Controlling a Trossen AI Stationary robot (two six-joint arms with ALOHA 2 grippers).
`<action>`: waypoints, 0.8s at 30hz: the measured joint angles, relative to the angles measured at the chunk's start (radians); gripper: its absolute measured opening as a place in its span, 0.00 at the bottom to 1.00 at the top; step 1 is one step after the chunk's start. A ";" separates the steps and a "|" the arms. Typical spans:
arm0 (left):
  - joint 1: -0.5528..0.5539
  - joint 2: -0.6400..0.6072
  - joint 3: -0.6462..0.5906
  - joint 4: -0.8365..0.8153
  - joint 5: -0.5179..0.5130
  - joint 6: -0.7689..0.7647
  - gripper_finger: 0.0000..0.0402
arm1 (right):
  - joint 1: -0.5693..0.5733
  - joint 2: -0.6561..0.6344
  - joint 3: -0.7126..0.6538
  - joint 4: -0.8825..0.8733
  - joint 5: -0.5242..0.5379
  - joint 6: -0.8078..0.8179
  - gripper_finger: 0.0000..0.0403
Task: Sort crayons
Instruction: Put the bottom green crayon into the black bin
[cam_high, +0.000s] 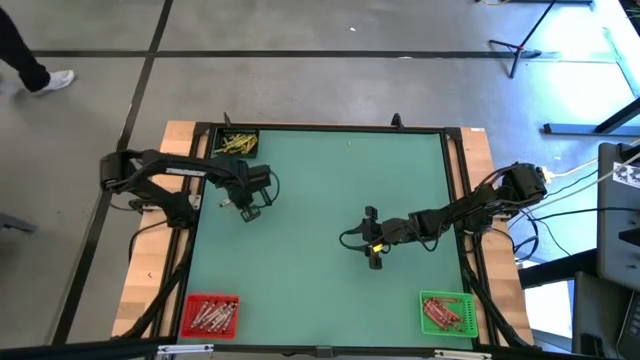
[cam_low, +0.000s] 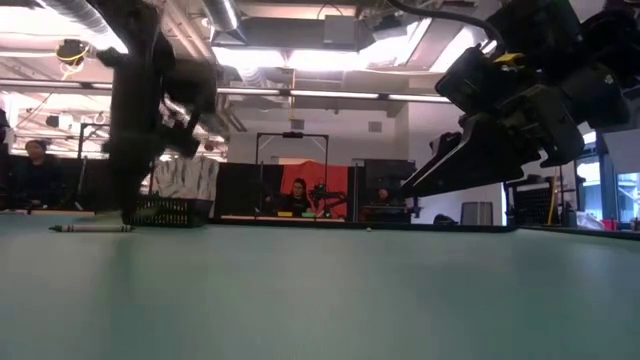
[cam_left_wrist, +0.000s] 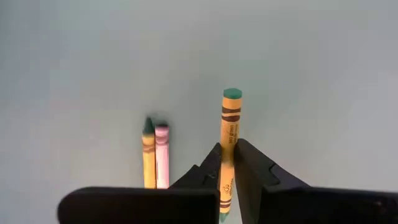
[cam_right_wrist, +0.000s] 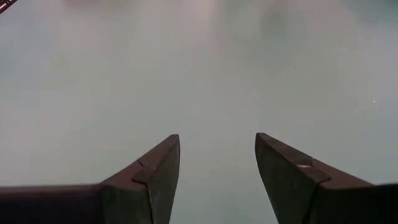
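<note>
The left gripper (cam_left_wrist: 227, 163) has its fingers clenched on a green-tipped crayon (cam_left_wrist: 229, 134), whose long axis runs forward between them; the right gripper (cam_right_wrist: 217, 180), mid-frame, is released.

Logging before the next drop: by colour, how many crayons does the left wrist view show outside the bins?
Green-tipped crayons in yellow paper wrappers: 2 (one clamped in the left gripper, one lying loose)
Pink paper-wrapped crayon: 1
Total: 3
</note>
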 joint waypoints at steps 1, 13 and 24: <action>0.002 -0.023 0.013 -0.004 -0.001 0.000 0.03 | 0.000 0.000 0.000 0.000 0.000 0.000 0.51; 0.078 -0.160 0.203 0.005 -0.327 0.067 0.04 | 0.000 0.000 0.000 0.003 0.006 0.000 0.51; 0.302 -0.146 0.172 0.206 -0.420 0.242 0.04 | 0.000 0.000 0.000 0.006 0.006 0.000 0.51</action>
